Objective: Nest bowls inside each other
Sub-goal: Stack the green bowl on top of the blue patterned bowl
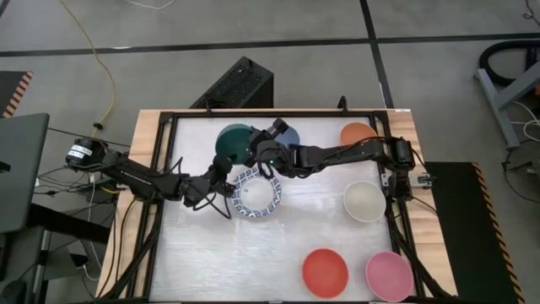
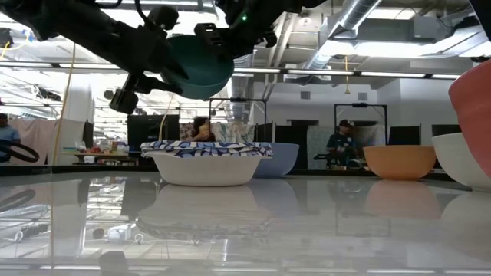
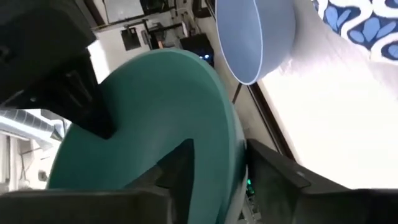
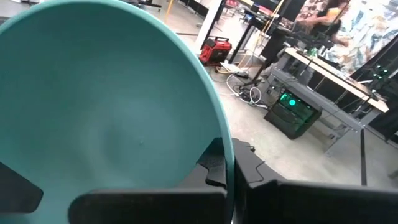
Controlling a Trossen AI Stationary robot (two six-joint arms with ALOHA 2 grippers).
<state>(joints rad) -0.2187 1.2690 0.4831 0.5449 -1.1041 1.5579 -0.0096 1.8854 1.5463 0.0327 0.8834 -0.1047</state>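
A green bowl [image 1: 234, 139] hangs tilted in the air at the far middle of the table, above and behind a white bowl with a blue patterned rim [image 1: 256, 195] that rests on its base. My right gripper [image 1: 261, 150] is shut on the green bowl. My left gripper [image 1: 221, 171] is open. Its fingers [image 3: 181, 167] stand on either side of the bowl's rim [image 3: 239, 155], and I cannot tell whether one still touches. A blue bowl [image 1: 289, 133] stands just behind. My right gripper pinches the green bowl's rim [image 4: 229, 163], one finger [image 4: 213, 167] inside the bowl and one [image 4: 256, 172] outside. The fingers come about level from the table's right side. The bowl is lifted clear of the table [image 2: 201, 65] and tilted.
An orange bowl [image 1: 358, 133] stands at the far right and a cream bowl [image 1: 364, 201] at the right. A red bowl [image 1: 325, 272] and a pink bowl [image 1: 389, 275] sit near the front right edge. The near left of the table [image 1: 211, 262] is bare. People stand in the room beyond.
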